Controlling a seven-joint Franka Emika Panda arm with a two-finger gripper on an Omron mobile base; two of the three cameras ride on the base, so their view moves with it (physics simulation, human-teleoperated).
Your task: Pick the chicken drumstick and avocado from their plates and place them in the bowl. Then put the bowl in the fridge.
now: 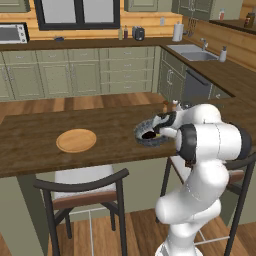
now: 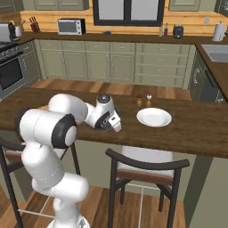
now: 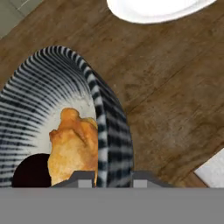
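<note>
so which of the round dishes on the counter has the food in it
The striped bowl, pinched at its rim by the hand: it holds the chicken drumstick and the avocado. The wooden plate and white plate are bare.

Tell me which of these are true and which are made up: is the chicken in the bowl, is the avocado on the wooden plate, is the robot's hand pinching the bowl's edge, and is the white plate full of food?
1. The chicken drumstick lies inside the bowl. True.
2. The avocado sits on the wooden plate. False: the dark avocado is in the bowl beside the drumstick, and the wooden plate has nothing on it.
3. The gripper is shut on the bowl's rim. True: one fingertip is inside the wall, one outside.
4. The white plate is full of food. False: nothing lies on it.
</note>
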